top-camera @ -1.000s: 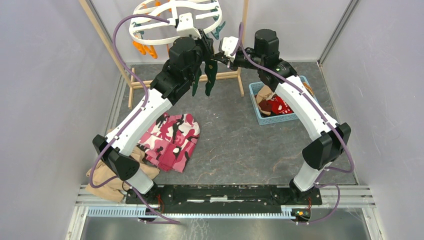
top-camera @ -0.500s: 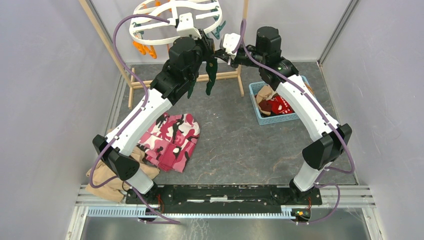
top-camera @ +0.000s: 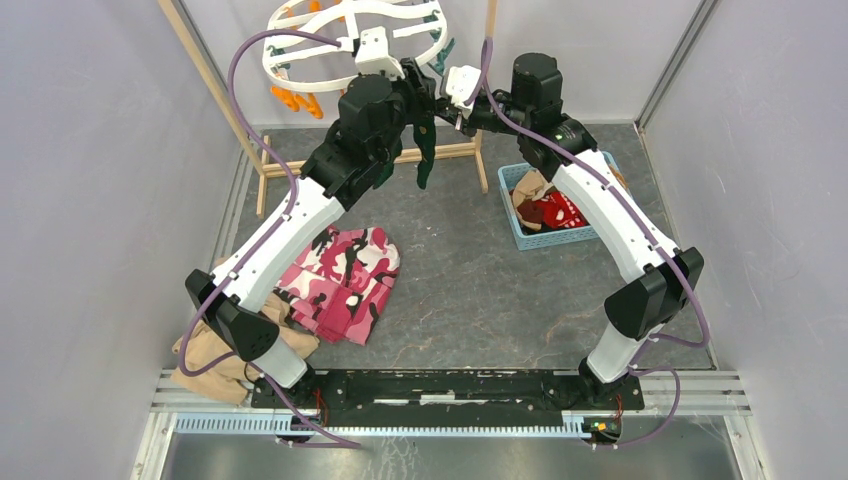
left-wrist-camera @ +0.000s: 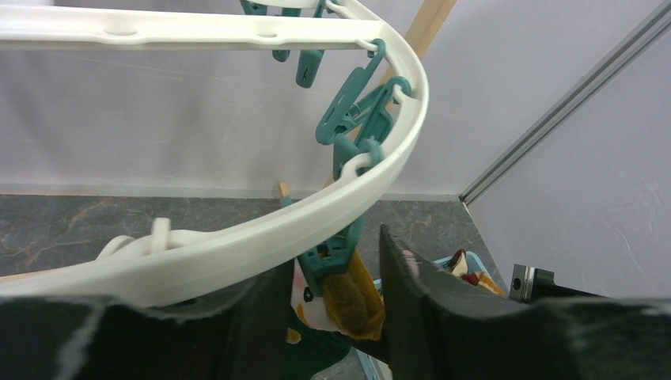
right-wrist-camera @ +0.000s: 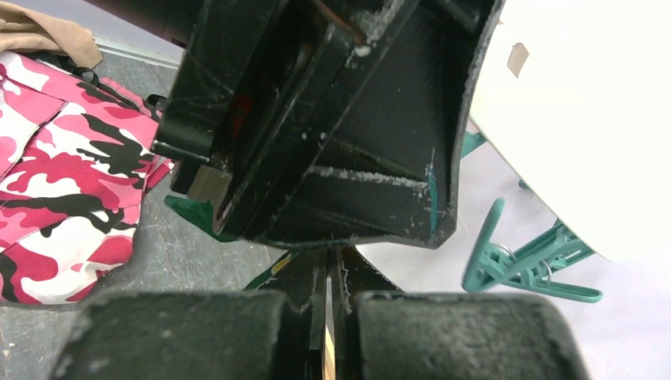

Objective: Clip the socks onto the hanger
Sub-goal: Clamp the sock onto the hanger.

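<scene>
Dark green sock [top-camera: 426, 165] hangs at teal clip [left-wrist-camera: 336, 253] between left fingers [left-wrist-camera: 411, 301]

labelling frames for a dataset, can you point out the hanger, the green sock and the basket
hanger [left-wrist-camera: 403, 142], left wrist view, on its curved white rim
green sock [top-camera: 426, 160], top view, on its hanging lower half
basket [top-camera: 555, 241], top view, on its near blue rim

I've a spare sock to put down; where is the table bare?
Bare grey table lies between the pink camouflage garment and the blue basket. The tan cloth fills the near-left corner. It is crowded at the hanger, around the hanging dark green sock.
</scene>
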